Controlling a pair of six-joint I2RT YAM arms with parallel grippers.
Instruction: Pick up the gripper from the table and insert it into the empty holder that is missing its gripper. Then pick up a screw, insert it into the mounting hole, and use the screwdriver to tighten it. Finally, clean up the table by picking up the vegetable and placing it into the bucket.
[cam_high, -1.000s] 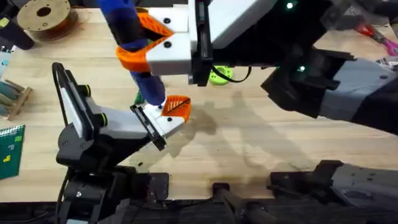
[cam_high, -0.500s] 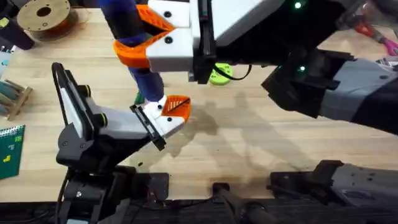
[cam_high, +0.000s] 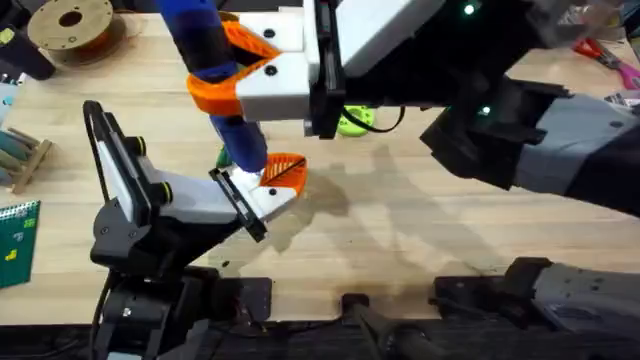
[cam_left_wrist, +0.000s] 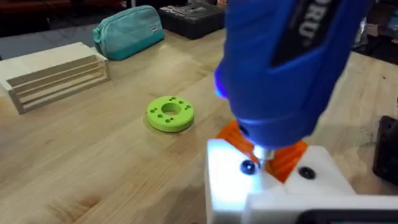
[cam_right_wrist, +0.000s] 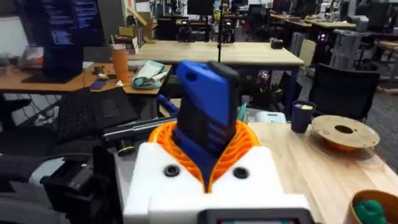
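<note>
Orange gripper (cam_high: 287, 172) seated in holder (cam_high: 262, 195); right gripper (cam_high: 240, 75) clamped on screwdriver (cam_high: 215, 75), bit at screw (cam_left_wrist: 248, 167). Left gripper: under the screwdriver bit. Vegetable cleanup pending.

One screwdriver (cam_high: 215, 80), one spool (cam_high: 72, 27).

Screwdriver (cam_high: 215, 75) upright over holder (cam_high: 262, 190), bit seemingly on screw (cam_left_wrist: 248, 167).

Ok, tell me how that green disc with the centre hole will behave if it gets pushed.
The green disc lies flat on the table, so a push would probably slide it rather than roll or tip it. It looks like rigid plastic, so it is likely stiff and fairly light. Its low rim may be awkward to pinch.
</note>
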